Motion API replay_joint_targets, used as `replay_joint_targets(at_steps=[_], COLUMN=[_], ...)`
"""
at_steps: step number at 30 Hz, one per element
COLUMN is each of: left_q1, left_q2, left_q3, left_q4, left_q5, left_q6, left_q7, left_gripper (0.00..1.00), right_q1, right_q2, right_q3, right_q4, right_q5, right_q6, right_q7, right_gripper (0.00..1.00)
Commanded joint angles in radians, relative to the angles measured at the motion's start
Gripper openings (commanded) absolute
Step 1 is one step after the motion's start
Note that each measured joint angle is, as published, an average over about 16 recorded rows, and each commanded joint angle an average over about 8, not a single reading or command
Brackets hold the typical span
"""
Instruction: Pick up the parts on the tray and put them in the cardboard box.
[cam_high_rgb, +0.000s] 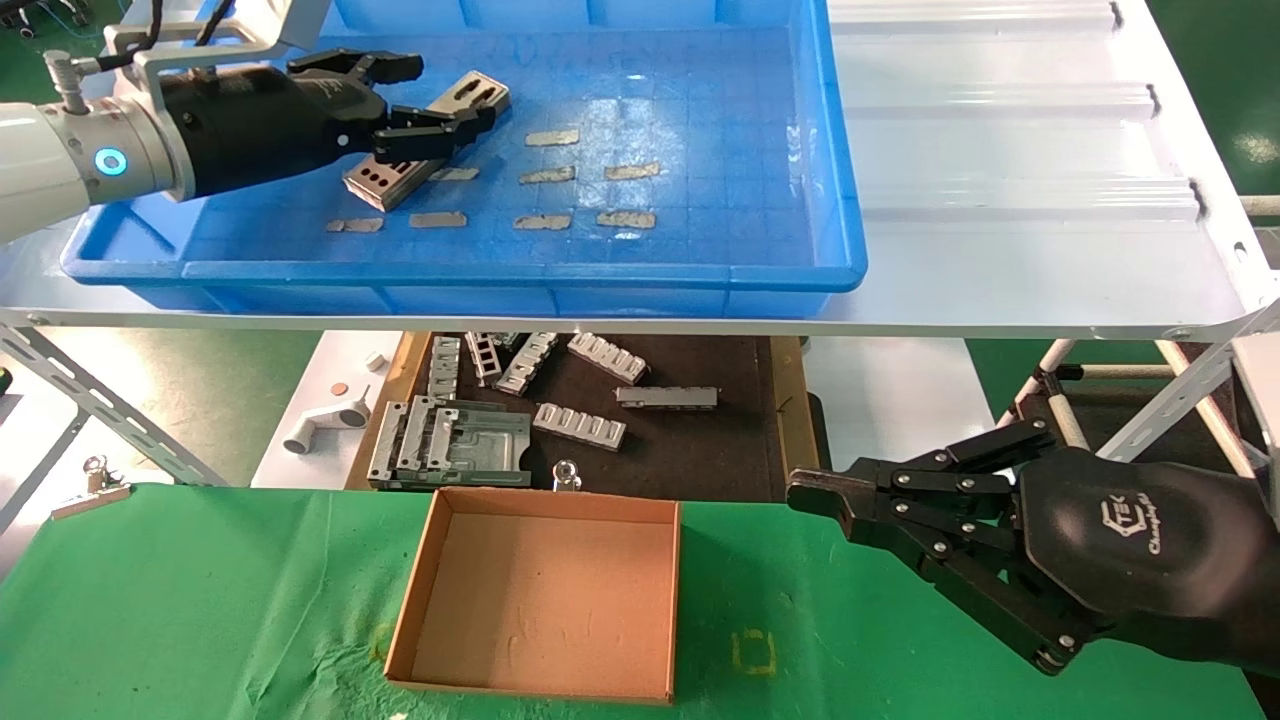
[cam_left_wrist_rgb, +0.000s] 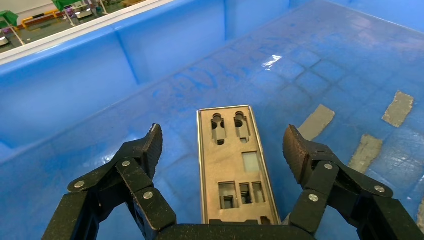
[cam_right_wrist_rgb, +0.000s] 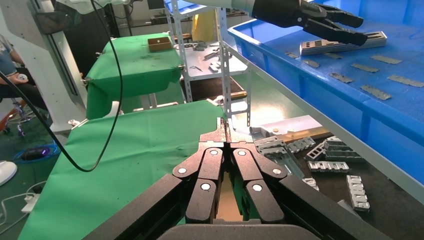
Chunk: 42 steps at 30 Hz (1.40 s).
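A short stack of silver-grey punched plates, the parts (cam_high_rgb: 480, 93), lies slantwise at the back left of the blue tray (cam_high_rgb: 500, 272). My left gripper (cam_high_rgb: 455, 90) is open and hovers right over the stack. In the left wrist view the top plate (cam_left_wrist_rgb: 232, 160) lies between the spread fingers of that gripper (cam_left_wrist_rgb: 224, 137), which do not touch it. The cardboard box (cam_high_rgb: 545, 590) stands empty on the green cloth in front. My right gripper (cam_high_rgb: 797, 490) is shut and empty, parked just right of the box; it also shows in the right wrist view (cam_right_wrist_rgb: 226, 125).
Several ragged grey patches (cam_high_rgb: 550, 137) dot the tray floor. Below the white shelf (cam_high_rgb: 1000, 150), ribbed grey brackets (cam_high_rgb: 590, 425) lie on a dark mat behind the box. A metal clip (cam_high_rgb: 90, 490) sits at the cloth's left edge.
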Motion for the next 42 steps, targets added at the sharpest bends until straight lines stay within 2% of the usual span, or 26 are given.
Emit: replay_joint_targets(at_steps=[1, 42], left_q1=[0.000, -0.017], left_q2=[0.000, -0.018], left_q3=[0.000, -0.005], left_q4=[0.002, -0.015], left_q5=[0.001, -0.007], left_q6=[-0.002, 0.027], left_q7=[-0.003, -0.008], left_gripper=[0.00, 0.00], right_q1=[0.000, 0.000], right_q2=[0.000, 0.000], right_q3=[0.000, 0.000], right_q4=[0.000, 0.000], right_q5=[0.000, 0.000], right_q6=[0.000, 0.000], right_q7=[0.000, 0.000], right_gripper=[0.00, 0.00])
